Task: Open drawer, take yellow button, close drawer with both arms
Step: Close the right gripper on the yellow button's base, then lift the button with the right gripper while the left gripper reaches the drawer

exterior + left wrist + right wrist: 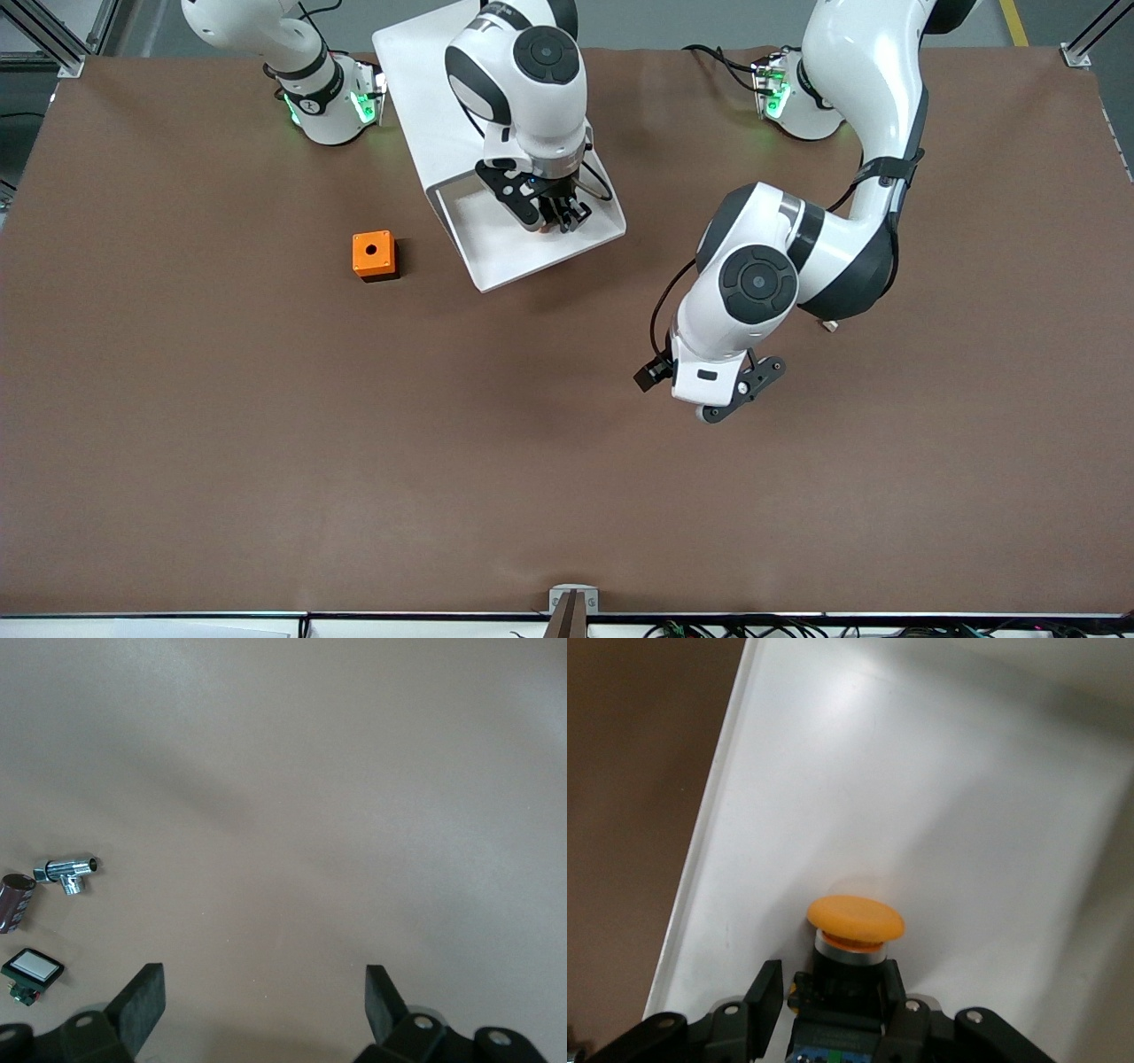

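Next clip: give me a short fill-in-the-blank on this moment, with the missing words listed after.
1. The right gripper has its fingers on either side of the ____ body of the button.
2. The button sits inside the open ____.
3. The left gripper hangs open over bare ____.
4. The orange cube has a ____ in its top face.

Missing words: black; drawer; table; hole

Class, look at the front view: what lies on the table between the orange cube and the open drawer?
Nothing: between the orange cube and the drawer the front view shows only bare brown table.
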`<state>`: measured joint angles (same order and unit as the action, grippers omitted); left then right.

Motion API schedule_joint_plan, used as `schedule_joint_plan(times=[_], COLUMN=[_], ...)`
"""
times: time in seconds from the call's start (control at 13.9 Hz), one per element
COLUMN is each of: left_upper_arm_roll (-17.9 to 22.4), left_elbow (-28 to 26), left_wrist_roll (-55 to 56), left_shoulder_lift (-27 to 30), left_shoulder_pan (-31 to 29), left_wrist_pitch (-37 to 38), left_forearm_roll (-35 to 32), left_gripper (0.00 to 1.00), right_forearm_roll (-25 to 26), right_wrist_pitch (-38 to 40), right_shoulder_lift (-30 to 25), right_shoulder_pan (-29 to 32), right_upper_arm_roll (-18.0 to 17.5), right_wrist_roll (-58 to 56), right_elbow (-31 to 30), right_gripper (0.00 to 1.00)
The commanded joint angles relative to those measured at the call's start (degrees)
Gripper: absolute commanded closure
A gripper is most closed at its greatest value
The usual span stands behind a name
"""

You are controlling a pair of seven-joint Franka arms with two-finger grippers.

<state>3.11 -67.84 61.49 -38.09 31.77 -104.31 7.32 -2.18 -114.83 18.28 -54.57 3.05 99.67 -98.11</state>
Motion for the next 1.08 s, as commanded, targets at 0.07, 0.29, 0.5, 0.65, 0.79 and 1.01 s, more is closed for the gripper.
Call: schedule_joint_plan(times=[0.07, 0.29, 0.5, 0.65, 0.79, 1.01], left_upper_arm_roll=[0.1, 0.1, 0.0, 0.1, 0.0, -0.1], left_elbow=[-1.9, -1.9, -1.9, -1.9, -1.9, -1.9], left_wrist_roll=[-0.8, -0.8, -0.8, -0.8, -0.8, -0.7], left_shoulder_lift=[1.6, 1.6, 1.7, 1.7, 1.7, 1.6], left_shoulder_pan=[0.3, 0.3, 0.3, 0.3, 0.4, 1.3], left_wrist_pitch=[-0.3, -0.3, -0.3, -0.3, -0.3, -0.3], left_forearm_roll=[-1.4, -1.4, -1.3, -1.4, -1.3, -1.3], left_gripper=[0.01, 0.01, 0.01, 0.01, 0.01, 0.01], right_forearm_roll=[0.8, 0.7, 0.6, -0.1, -0.2, -0.2], right_wrist_pitch=[0.5, 0.5, 0.7, 1.2, 3.6, 7.6], right_shoulder_lift=[0.8, 0.8, 0.8, 0.7, 0.6, 0.2], right_shoulder_pan=[-0.1, 0.0, 1.2, 2.7, 4.5, 8.7], right_upper_arm_roll=[0.2, 0.2, 0.3, 0.3, 0.3, 0.4], right_wrist_roll=[0.2, 0.2, -0.4, -2.6, -5.8, -15.4], right_elbow=[1.6, 1.8, 3.3, 4.7, 5.6, 6.5], right_gripper=[0.71, 0.97, 1.00, 1.00, 1.00, 1.00])
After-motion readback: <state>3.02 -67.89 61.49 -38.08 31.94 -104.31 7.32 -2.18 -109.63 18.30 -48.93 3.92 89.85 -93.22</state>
